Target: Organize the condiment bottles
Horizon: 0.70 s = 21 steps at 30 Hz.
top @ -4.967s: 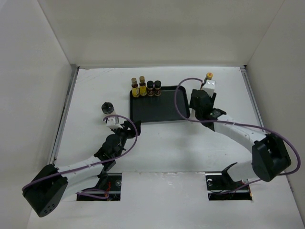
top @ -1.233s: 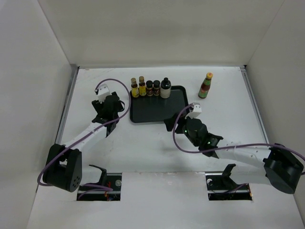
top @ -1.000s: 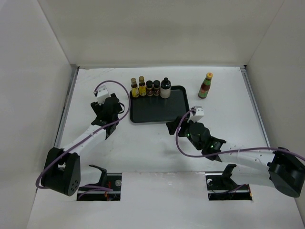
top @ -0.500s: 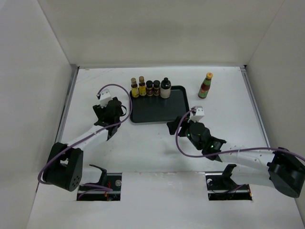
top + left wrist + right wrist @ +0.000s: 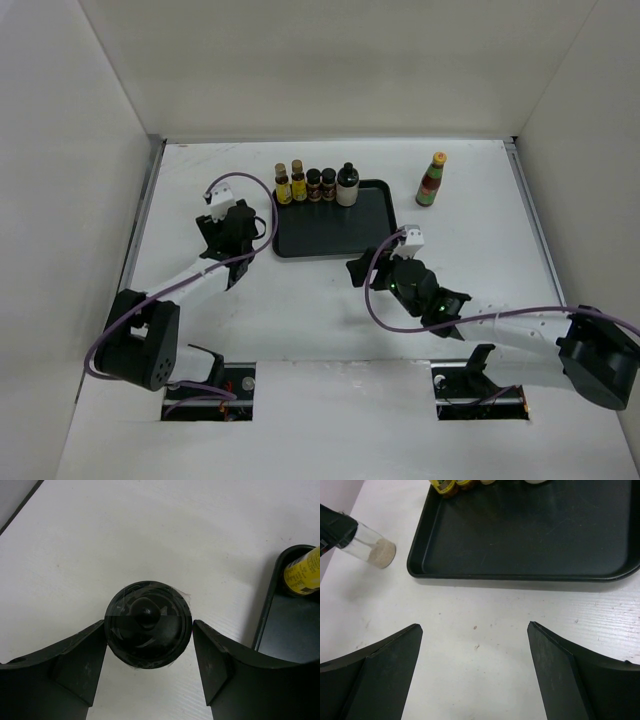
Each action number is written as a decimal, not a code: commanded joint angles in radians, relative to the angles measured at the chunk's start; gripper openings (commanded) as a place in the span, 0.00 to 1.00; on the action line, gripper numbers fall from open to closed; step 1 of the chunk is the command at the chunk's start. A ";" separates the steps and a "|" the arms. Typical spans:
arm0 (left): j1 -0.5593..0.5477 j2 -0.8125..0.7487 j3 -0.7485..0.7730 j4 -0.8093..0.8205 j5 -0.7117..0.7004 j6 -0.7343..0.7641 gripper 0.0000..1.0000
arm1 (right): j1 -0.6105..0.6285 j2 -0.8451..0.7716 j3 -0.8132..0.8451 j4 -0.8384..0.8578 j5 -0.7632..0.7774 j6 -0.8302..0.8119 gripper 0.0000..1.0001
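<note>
My left gripper [image 5: 233, 224] is closing on the black cap of a white bottle [image 5: 148, 630] on the table left of the black tray [image 5: 330, 232]; its clear body with beige powder shows in the right wrist view [image 5: 372, 551]. I cannot tell whether it touches the table. Two yellow-labelled bottles [image 5: 291, 185], two dark jars [image 5: 321, 184] and another white black-capped bottle [image 5: 347, 185] stand in a row along the tray's back edge. The red bottle [image 5: 431, 180] stands on the table right of the tray. My right gripper [image 5: 475, 626] is open and empty.
The right gripper [image 5: 365, 267] hovers over bare table just in front of the tray's near right corner. The tray's front part [image 5: 530, 535] holds nothing. A yellow bottle [image 5: 302, 572] stands in the tray's corner right of my left fingers. White walls enclose the table.
Since five seconds ago a white bottle appeared on the tray and the right gripper left the red bottle. In the last second the left gripper drifted slightly right and nearer; the right arm barely moved.
</note>
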 commanded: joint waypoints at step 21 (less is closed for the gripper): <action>-0.319 -0.177 0.145 0.002 -0.072 0.063 0.38 | -0.092 -0.385 -0.150 -0.135 0.155 0.033 0.96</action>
